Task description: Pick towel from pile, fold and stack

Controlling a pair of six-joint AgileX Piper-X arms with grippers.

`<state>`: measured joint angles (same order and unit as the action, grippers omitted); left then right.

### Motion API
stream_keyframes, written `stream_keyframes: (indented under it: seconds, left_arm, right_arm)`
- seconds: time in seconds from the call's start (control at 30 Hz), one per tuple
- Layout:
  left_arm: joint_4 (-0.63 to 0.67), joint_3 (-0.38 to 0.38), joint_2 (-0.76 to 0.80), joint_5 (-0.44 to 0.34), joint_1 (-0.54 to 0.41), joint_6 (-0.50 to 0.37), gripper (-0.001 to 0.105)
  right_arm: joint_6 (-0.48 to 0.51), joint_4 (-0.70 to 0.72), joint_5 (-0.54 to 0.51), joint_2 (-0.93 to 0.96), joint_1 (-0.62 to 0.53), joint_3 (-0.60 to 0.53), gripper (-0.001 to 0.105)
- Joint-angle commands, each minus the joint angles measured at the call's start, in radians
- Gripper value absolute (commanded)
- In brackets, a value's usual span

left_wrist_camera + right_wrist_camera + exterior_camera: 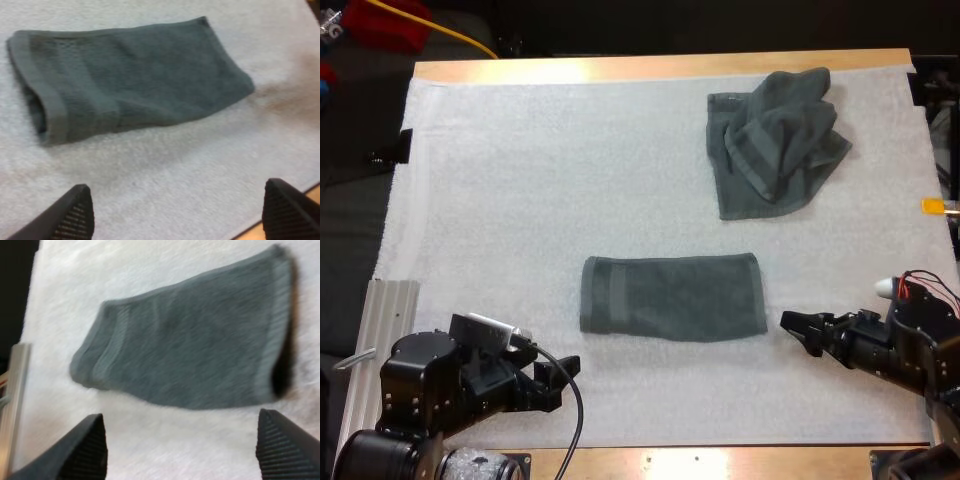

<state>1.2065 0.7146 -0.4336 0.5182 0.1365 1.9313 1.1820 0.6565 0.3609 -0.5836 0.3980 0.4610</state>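
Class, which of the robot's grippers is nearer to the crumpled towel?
Right. The right gripper lies nearly straight back from the crumpled towel, by the folded towel's right end. The left gripper is diagonally across, off the folded towel's near left corner.

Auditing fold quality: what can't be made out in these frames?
1. Layer count of the folded towel: in the high view the top layer covers the rest; in the left wrist view its open end is in shadow.
2. Whether the crumpled towel is one towel or several: in the high view its own folds hide what lies beneath.
3. Left gripper and right gripper beyond the fingertips: cut off by the edge of each wrist view.
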Motion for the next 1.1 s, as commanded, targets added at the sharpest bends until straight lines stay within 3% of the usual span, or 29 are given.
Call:
stream_keyframes:
  seconds: [0.0, 0.43, 0.6, 0.73, 0.9, 1.07]
  left_arm:
    - [-0.008, 0.007, 0.002, -0.026, -0.001, 0.009, 0.068]
    - [-0.092, 0.007, -0.036, -0.048, -0.001, 0.024, 0.068]
    - [-0.091, 0.006, -0.118, -0.050, -0.001, 0.024, 0.068]
    - [-0.089, 0.006, -0.170, -0.011, -0.001, 0.024, 0.068]
    - [-0.070, 0.006, -0.193, 0.103, -0.001, 0.024, 0.068]
    - [-0.049, 0.006, -0.193, 0.115, -0.001, 0.024, 0.068]
  right_arm:
    - [0.015, 0.013, -0.037, 0.003, -0.006, 0.007, 0.062]
    - [0.024, -0.092, -0.087, -0.239, -0.006, 0.035, 0.062]
    - [0.086, -0.117, -0.075, -0.383, -0.006, 0.097, 0.062]
    - [0.132, -0.138, -0.024, -0.501, -0.024, 0.138, 0.062]
    - [0.160, -0.164, 0.076, -0.647, -0.094, 0.168, 0.062]
    - [0.170, -0.218, 0.225, -0.772, -0.128, 0.168, 0.062]
